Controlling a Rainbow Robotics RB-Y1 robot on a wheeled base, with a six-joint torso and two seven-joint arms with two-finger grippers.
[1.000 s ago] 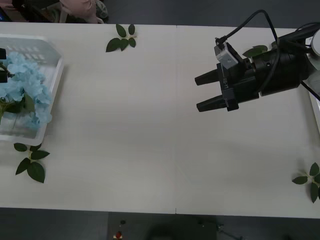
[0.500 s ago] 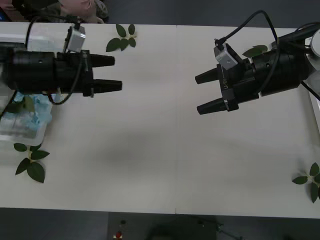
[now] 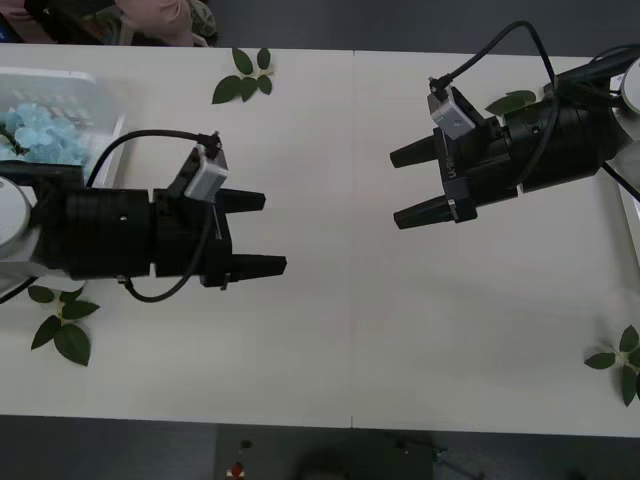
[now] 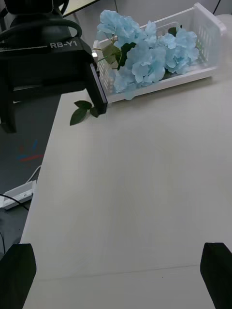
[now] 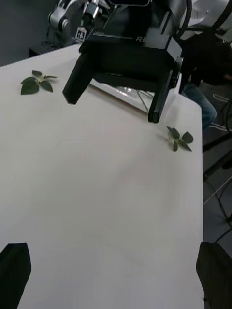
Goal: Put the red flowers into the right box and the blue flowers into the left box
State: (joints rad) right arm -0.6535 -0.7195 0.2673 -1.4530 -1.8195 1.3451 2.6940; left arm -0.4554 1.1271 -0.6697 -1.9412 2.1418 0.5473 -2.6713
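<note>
Blue flowers lie heaped in the left box at the counter's far left edge; no red flower to be seen on the bare counter between the arms. Left gripper over the counter just right of that box, fingers released and empty, pointing toward the middle. Right gripper faces it from the right side, fingers likewise spread and empty, so neither has a flower lying ahead of it

"RB-Y1" in white on black body of left gripper.
</note>
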